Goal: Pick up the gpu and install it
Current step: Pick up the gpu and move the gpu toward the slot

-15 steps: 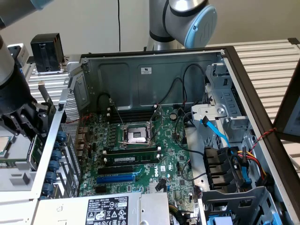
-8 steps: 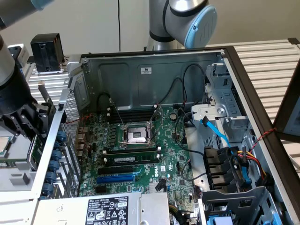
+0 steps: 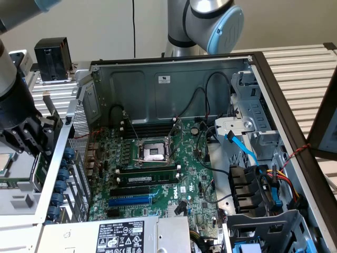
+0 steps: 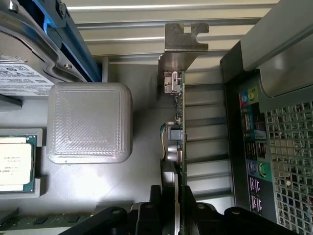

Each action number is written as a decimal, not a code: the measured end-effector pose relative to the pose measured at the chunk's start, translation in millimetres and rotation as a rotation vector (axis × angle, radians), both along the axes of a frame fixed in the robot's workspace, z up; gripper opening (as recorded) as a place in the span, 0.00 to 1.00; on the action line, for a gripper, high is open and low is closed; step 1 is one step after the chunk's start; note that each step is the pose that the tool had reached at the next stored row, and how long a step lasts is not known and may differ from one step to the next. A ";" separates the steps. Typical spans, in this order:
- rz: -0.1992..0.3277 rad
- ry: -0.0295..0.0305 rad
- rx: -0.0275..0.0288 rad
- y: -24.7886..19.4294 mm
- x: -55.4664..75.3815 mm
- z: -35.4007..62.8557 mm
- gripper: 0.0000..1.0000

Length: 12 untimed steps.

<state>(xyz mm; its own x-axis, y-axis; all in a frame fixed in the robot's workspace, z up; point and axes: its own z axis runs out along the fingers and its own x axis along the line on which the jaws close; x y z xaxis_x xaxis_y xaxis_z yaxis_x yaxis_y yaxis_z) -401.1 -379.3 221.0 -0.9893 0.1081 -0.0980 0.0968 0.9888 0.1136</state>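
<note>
- The fingers (image 4: 156,203) are clenched on the gpu (image 4: 179,112), one pressed to each face of the card, which stands on edge between them.
- The green board runs edge-on away from the grip and ends in the silver bracket (image 4: 183,46), the part farthest from the fingers.
- The gpu is outside the computer case (image 3: 174,79), just beside its rear port panel (image 4: 252,147).
- A grey textured block (image 4: 89,123) sits near the card's other face, apart from it, and a processor chip (image 4: 13,159) lies in a holder past the block.
- In the exterior view, the arm (image 3: 10,89) reaches down at the exterior view's left of the case, close against its rear wall.
- Inside the case lies the motherboard (image 3: 163,179), with a processor socket (image 3: 154,152) and a blue slot (image 3: 130,200) that is near the labelled power supply (image 3: 121,237).
- Beyond the case is the slatted counter (image 3: 300,68), and a black block (image 3: 51,59) stands behind the arm.
</note>
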 end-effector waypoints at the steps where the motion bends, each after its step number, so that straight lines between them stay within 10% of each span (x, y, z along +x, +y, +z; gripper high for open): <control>1: 0.000 0.0001 -0.0002 0.0 0.0 0.1 0.28; 12: 0.000 0.0001 -0.0002 0.0 0.0 40.5 0.28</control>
<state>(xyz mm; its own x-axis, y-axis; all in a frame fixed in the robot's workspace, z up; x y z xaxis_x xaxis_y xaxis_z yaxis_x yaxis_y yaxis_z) -401.1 -379.3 261.5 -0.9893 0.1081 -0.0979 0.0968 0.9888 0.1135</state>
